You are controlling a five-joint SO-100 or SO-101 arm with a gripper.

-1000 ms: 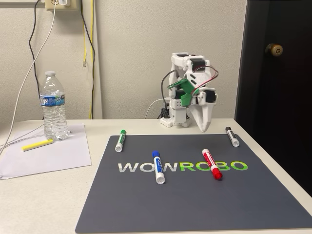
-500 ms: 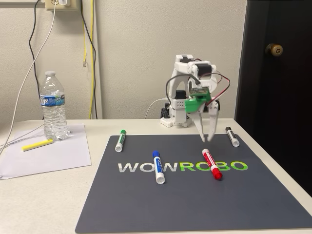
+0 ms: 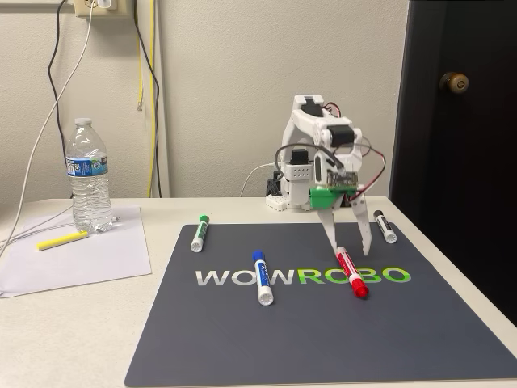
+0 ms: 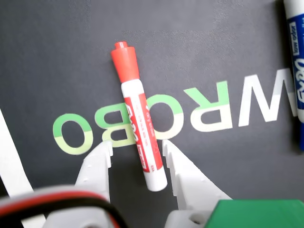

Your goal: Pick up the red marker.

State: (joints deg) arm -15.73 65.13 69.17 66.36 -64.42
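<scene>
A small white robot arm with a green wrist part stands at the back of a light table (image 3: 73,323), reaching down over a dark grey mat (image 3: 323,339) printed with "WOWROBO" in white and green letters. The red marker (image 3: 350,272) lies flat on the mat across the letters "OB"; in the fixed view its long axis runs from back-left to front-right, with the red cap at the near, right end. In the wrist view the same marker (image 4: 138,127) lies nearly vertical in the picture, tilted slightly, with the cap pointing toward the top and the white butt end pointing down toward the camera. The end effector (image 3: 352,247) hangs tip-down over the marker's far end, its two white fingers spread apart. In the wrist view the end effector (image 4: 136,154) straddles the lower part of the barrel, one finger (image 4: 97,167) on the left and one on the right, each with a sliver of mat showing between it and the marker. A blue marker (image 3: 262,277) lies to the left on the mat, a green marker (image 3: 199,233) farther back-left, and a black marker (image 3: 384,226) at the back-right edge. A water bottle (image 3: 87,176) and a yellow highlighter (image 3: 62,240) rest on white paper (image 3: 105,259) at the left.
</scene>
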